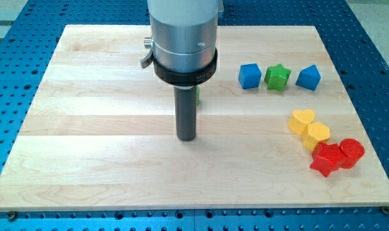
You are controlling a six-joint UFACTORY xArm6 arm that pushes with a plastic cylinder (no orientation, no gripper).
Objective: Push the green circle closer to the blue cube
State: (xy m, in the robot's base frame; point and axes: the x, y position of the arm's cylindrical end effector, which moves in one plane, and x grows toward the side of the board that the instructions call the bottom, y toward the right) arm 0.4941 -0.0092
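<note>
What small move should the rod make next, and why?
Probably slide my tip around to the view's left of the green circle, which only peeks out behind the rod. The blue cube lies to the view's right, so a push from the left would bring them closer.

We're looking at a pale wooden board [104,173] lying on a blue perforated table [380,58]. Up at the view's top right sit three blocks in a row: a blue cube [249,76], a green star [277,77] just beside it, then another blue block [308,77]. Lower on the right, a yellow heart [302,120] touches a yellow block [317,135], and a red star [327,159] presses against a red cylinder [351,153]. Near the middle, our tip [186,138] rests on the wood, a sliver of green block [197,95] peeking out behind the rod.
</note>
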